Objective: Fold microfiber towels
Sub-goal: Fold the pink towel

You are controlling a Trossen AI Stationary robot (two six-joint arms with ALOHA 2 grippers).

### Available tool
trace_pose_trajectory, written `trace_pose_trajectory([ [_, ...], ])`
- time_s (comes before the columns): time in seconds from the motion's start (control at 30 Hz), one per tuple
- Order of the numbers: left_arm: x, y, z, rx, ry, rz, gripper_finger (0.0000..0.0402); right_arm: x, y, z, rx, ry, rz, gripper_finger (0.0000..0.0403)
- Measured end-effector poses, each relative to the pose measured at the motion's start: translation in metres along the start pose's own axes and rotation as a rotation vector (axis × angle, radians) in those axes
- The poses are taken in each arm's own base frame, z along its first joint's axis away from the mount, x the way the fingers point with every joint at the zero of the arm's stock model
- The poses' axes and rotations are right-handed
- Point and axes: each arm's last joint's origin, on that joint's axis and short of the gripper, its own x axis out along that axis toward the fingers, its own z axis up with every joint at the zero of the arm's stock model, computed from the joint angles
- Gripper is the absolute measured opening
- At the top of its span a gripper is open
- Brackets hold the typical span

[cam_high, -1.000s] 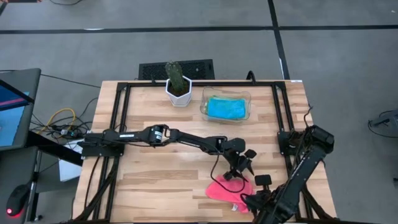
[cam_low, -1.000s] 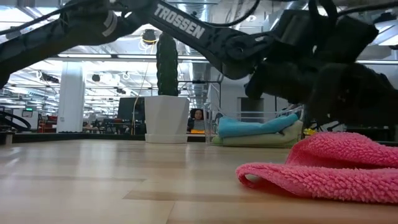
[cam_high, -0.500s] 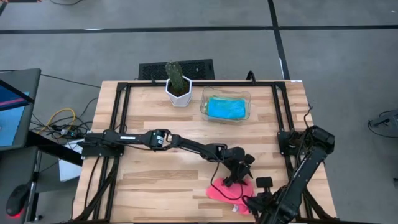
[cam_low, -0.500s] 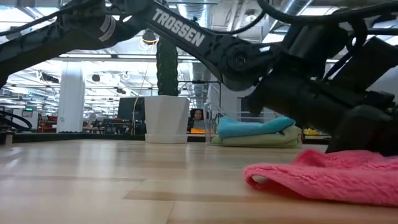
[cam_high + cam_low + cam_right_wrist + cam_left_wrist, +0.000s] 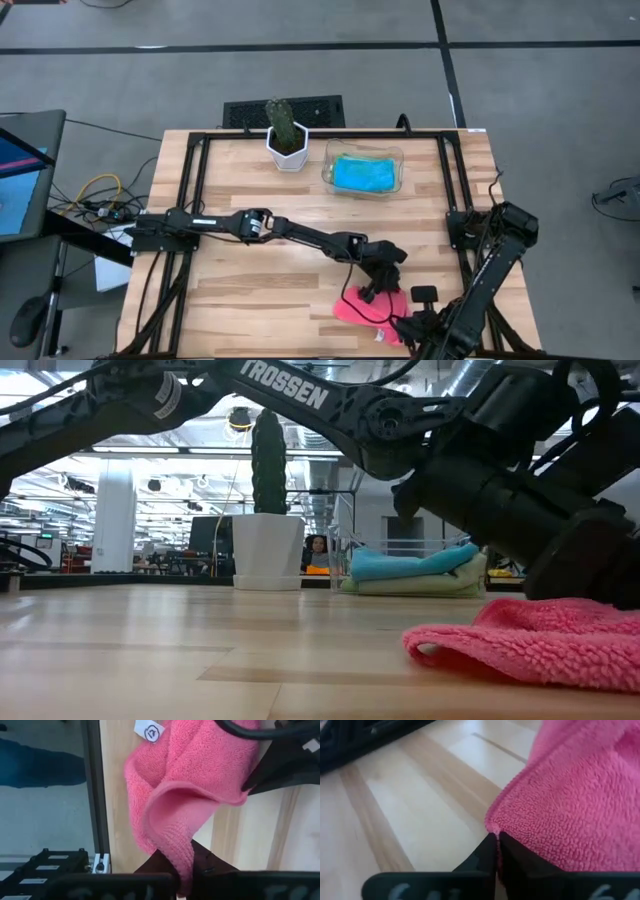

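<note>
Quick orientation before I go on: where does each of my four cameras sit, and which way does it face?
High: above the table, looking down; both arms, pink towel.
Low: table height, level across; pink towel, arms above.
Left wrist: on the left arm; left gripper pinching the towel's edge.
Right wrist: on the right arm; right gripper pinching the towel.
Shared: all four show the pink towel.

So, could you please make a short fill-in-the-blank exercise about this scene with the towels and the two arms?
1. Both grippers are shut on the ____ towel.
2. The turquoise towel lies inside the clear ____.
3. The left gripper pinches the towel at its ____.
4. Beside the tray stands a cactus in a ____ pot.

Missing words: pink; tray; edge; white
</note>
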Motion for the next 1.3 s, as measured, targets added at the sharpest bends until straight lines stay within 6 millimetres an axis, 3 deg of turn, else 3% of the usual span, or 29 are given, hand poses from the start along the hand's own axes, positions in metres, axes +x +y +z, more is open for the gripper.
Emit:
trace_pose_trajectory([
  [0.17, -0.011, 0.007, 0.015, -0.177, 0.001, -0.011, 0.0002, 0.000, 0.000, 0.000, 0.002, -0.003, -0.004, 0.0023],
  [0.33, -0.050, 0.007, 0.034, -0.322, 0.167, -0.042, 0.0001, -0.001, 0.004, -0.006, 0.054, -0.020, -0.013, 0.0024],
  [0.43, -0.085, 0.001, 0.060, -0.345, 0.263, -0.035, 0.0001, -0.008, 0.012, -0.014, 0.050, -0.071, -0.026, 0.0023],
  [0.57, -0.142, -0.024, 0.113, -0.302, 0.356, 0.053, 0.0000, -0.020, 0.021, -0.024, 0.033, -0.171, -0.066, 0.0020],
  [0.7, -0.184, -0.059, 0.145, -0.239, 0.480, 0.200, 0.0000, -0.031, 0.025, -0.029, 0.006, -0.306, -0.140, 0.0027],
  [0.87, -0.252, -0.102, 0.183, -0.206, 0.557, 0.482, 0.0000, -0.044, 0.018, -0.025, -0.079, -0.458, -0.242, 0.0024],
  [0.97, -0.272, -0.117, 0.185, -0.207, 0.633, 0.620, 0.0000, -0.050, 0.006, -0.016, -0.130, -0.479, -0.308, 0.0018],
  [1.1, -0.301, -0.121, 0.185, -0.219, 0.681, 0.779, 0.0000, -0.061, -0.021, -0.001, -0.169, -0.489, -0.420, 0.0024],
  [1.3, -0.305, -0.102, 0.165, -0.176, 0.801, 0.886, 0.0000, -0.076, -0.064, 0.022, -0.186, -0.444, -0.487, 0.0031],
])
